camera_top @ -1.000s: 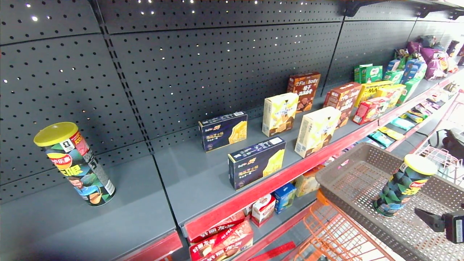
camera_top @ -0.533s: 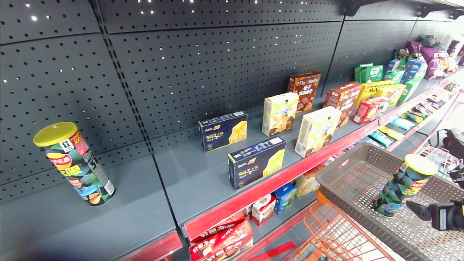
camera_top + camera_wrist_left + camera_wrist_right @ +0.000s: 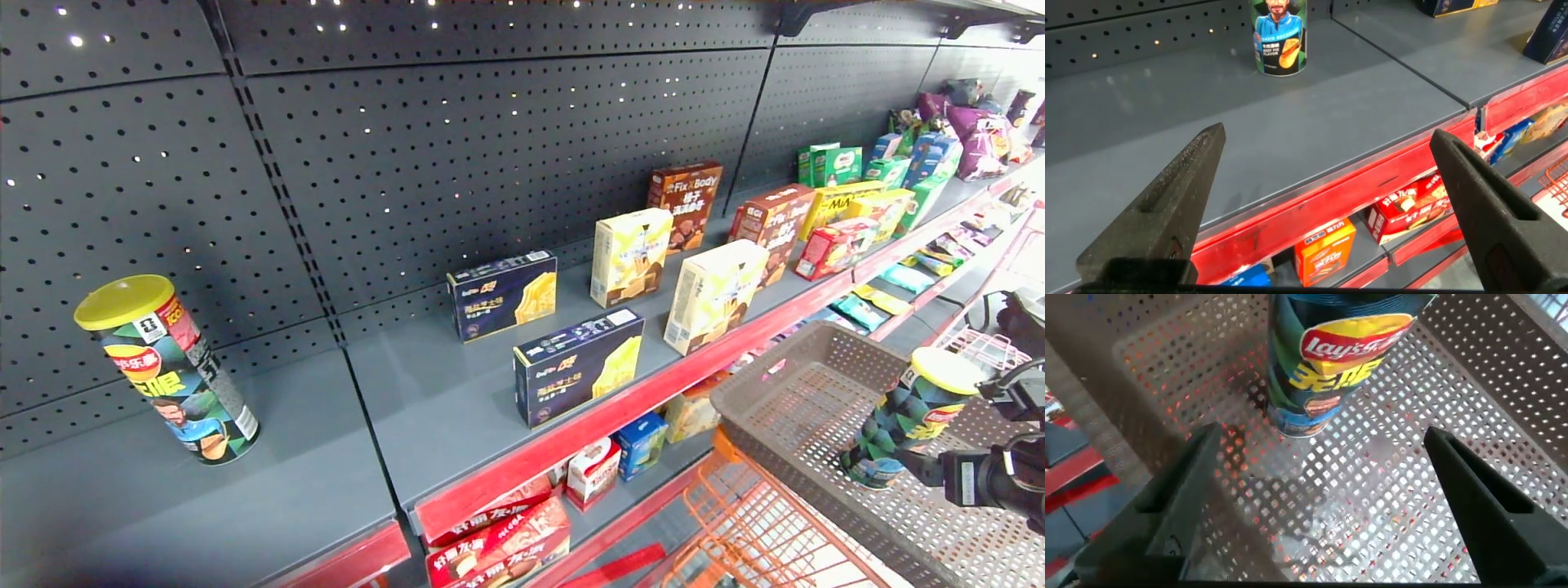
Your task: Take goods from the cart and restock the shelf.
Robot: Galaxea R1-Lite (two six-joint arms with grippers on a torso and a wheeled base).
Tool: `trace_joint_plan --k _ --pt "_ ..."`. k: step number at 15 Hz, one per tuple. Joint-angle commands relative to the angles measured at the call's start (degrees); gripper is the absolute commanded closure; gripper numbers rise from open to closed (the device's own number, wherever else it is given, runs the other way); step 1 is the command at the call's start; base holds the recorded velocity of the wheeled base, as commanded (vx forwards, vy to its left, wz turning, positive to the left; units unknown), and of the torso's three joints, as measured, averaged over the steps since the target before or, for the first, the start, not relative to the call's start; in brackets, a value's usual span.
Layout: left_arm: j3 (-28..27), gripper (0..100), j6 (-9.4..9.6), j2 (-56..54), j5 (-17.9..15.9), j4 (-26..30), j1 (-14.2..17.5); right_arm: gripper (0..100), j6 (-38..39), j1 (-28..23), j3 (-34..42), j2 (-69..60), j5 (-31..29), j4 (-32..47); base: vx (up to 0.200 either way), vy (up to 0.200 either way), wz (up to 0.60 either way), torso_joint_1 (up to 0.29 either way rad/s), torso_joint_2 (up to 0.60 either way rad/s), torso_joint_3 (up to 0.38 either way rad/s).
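Right now the right gripper [image 3: 1323,434] is released: its two dark fingers are spread wide with nothing clasped between them. It sits low inside the brown perforated basket [image 3: 808,392], which rests on top of the orange wire cart [image 3: 759,523]. The chip can [image 3: 910,420] with the yellow lid stands upright about the middle of the basket's floor. It is just ahead of the spread fingers and in line with the gap between them. In the head view one fingertip lies close to the can's base; whether it touches cannot be told.

The left gripper [image 3: 1327,135] is also released, fingers far apart and holding nothing. It hangs in front of the red front edge of the grey shelf [image 3: 441,392], facing the pegboard at the back.

A second chip can [image 3: 167,371] stands upright on the shelf's left section, nearer the back edge than the front and well apart from the left gripper.

On the next section to the right stand two dark blue boxes: one [image 3: 500,294] at the back edge, the other [image 3: 575,365] at the front edge. Further right are two pale yellow boxes [image 3: 630,256], then a brown box [image 3: 684,204] against the back edge.
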Motion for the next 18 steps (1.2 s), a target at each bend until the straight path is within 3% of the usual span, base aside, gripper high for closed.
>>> trace_joint_plan --k 1,18 --pt "0.0 0 -0.02 0.1 0.0 0.0 0.0 0 0.0 0.0 -1.6 3.1 0.0 -1.3 0.0 0.0 0.0 0.0 0.0 0.0" --pt "0.0 0 -0.02 0.1 0.0 0.0 0.0 0 -0.1 1.8 -9.7 14.9 2.6 -6.3 0.0 0.0 0.0 0.0 0.0 0.0"
